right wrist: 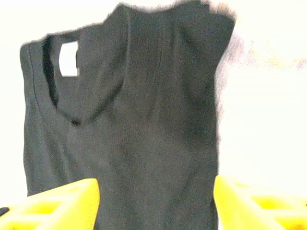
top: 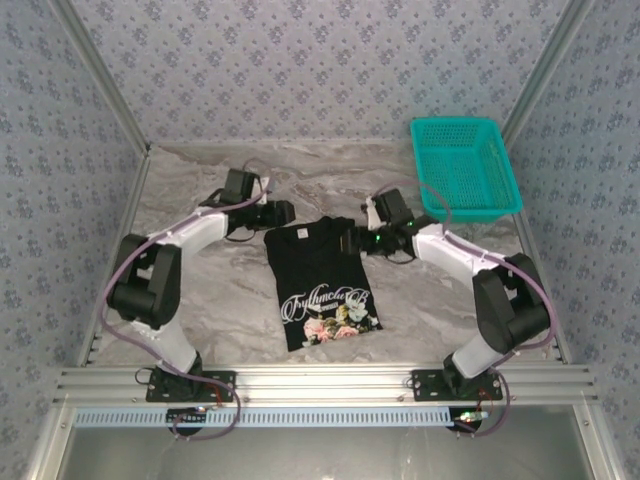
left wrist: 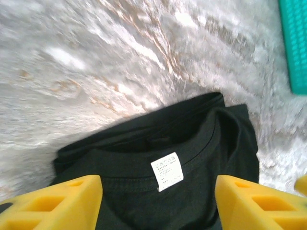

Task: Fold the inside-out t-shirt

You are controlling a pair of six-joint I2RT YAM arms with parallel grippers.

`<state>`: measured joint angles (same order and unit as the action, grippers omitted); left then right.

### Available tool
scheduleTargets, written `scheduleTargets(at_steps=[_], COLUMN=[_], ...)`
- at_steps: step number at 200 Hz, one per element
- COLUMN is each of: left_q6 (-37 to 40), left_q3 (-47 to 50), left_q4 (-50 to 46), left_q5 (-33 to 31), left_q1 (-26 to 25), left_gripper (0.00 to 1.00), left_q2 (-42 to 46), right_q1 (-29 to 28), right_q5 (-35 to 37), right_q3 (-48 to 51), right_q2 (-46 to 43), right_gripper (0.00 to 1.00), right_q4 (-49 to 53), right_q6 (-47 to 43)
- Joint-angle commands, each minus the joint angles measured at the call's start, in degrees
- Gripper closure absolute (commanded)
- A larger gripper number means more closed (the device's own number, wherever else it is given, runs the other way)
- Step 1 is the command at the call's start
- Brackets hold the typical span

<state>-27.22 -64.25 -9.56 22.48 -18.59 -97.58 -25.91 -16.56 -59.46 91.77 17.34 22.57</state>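
Note:
The black t-shirt (top: 320,280) lies flat on the marble table, neck to the far side, with its floral print and white lettering facing up near the hem. My left gripper (top: 285,212) hovers at the shirt's far left shoulder. In the left wrist view it (left wrist: 158,206) stands open, its yellow fingers (left wrist: 57,203) wide apart over the collar (left wrist: 129,163) and a white neck label (left wrist: 167,171). My right gripper (top: 352,240) sits at the far right shoulder. It (right wrist: 156,206) is also open above the black cloth (right wrist: 144,120), with nothing pinched between its jaws.
A teal mesh basket (top: 465,165) stands at the back right of the table, and its edge (left wrist: 295,43) shows in the left wrist view. Patterned walls enclose the table on three sides. Bare marble (top: 220,290) lies left of the shirt.

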Motion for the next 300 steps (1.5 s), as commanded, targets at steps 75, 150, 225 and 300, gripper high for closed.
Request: scheduleTargets(at_steps=[75, 150, 225, 300], left_q6=[-1.7, -0.9, -3.3, -3.5], left_q3=[8.1, 6.3, 7.5, 7.3], left_q4=[3.9, 4.4, 8.0, 9.6], left_q5=[8.3, 7.9, 10.0, 10.6], left_q1=[7.5, 5.5, 2.5, 2.2], left_gripper=[0.25, 0.25, 0.31, 0.46], left_q2=[-1.1, -7.1, -9.0, -10.5], right_q1=[4.6, 4.0, 2.6, 2.4], right_q5=[-5.7, -7.3, -11.1, -16.1], right_q3=[-20.0, -22.3, -21.1, -19.7], right_q2=[22.3, 27.2, 28.1, 28.6], right_gripper=[0.24, 0.27, 0.32, 0.4], right_q4=[2.5, 1.8, -0.2, -3.7], right_q6=[-8.7, -8.9, -7.0, -4.0])
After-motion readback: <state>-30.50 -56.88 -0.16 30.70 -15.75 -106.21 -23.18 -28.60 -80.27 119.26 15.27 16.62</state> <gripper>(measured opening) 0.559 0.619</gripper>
